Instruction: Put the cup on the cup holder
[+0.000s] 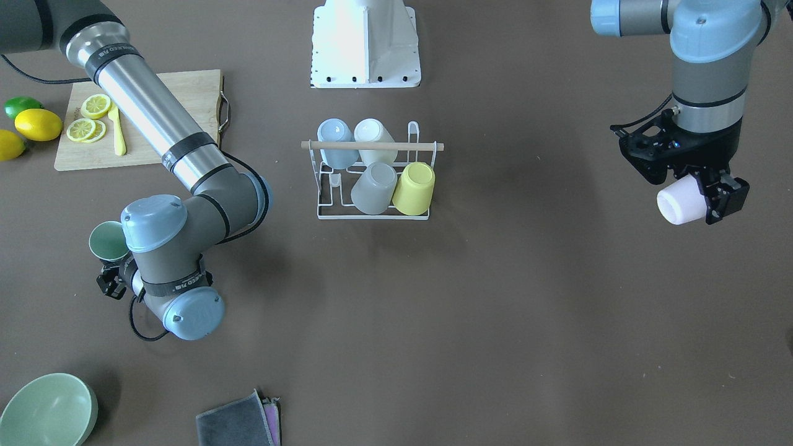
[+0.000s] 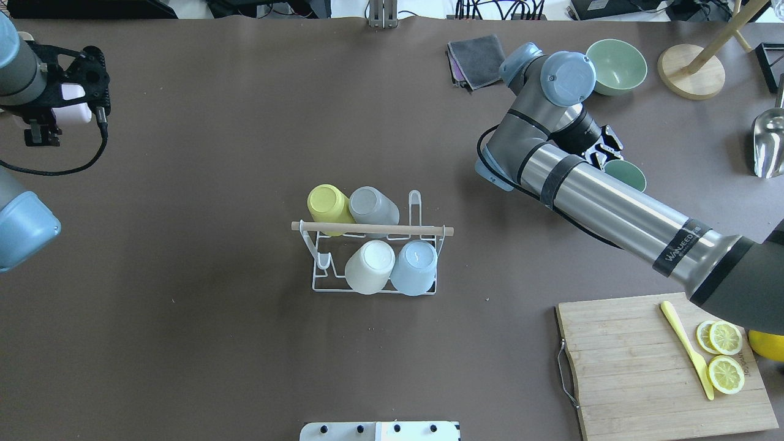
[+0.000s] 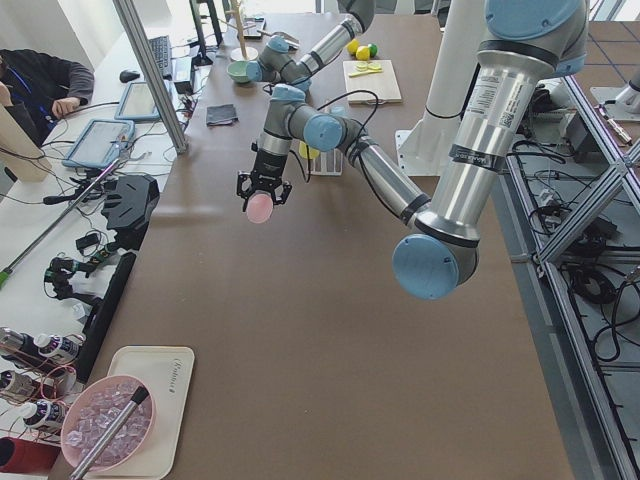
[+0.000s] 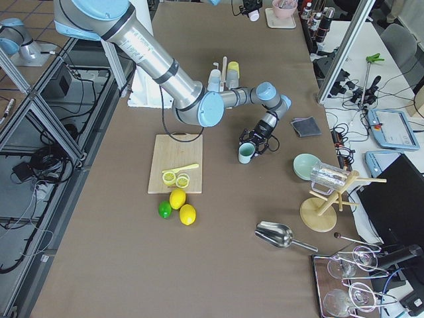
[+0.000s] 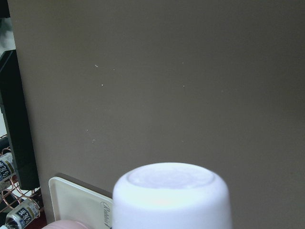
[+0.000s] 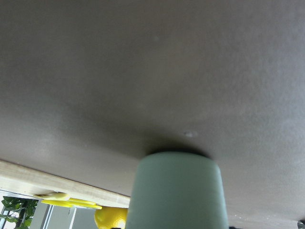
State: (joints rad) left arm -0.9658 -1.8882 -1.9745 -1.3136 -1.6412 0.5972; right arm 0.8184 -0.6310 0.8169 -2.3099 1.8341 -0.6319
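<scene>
The white wire cup holder stands mid-table with a wooden rod across its top. Blue, white, grey and yellow cups hang upside down on its prongs. My left gripper hovers well off to the side of the holder, shut on a white cup held on its side above the table. My right gripper reaches in from the side around a green cup that stands upright on the table; its fingers are hidden, but it is not yet shut on the cup.
A cutting board with lemon slices and a yellow knife lies by lemons and a lime. A green bowl and folded cloths sit near the table edge. A wooden stand and metal scoop are beyond the right arm.
</scene>
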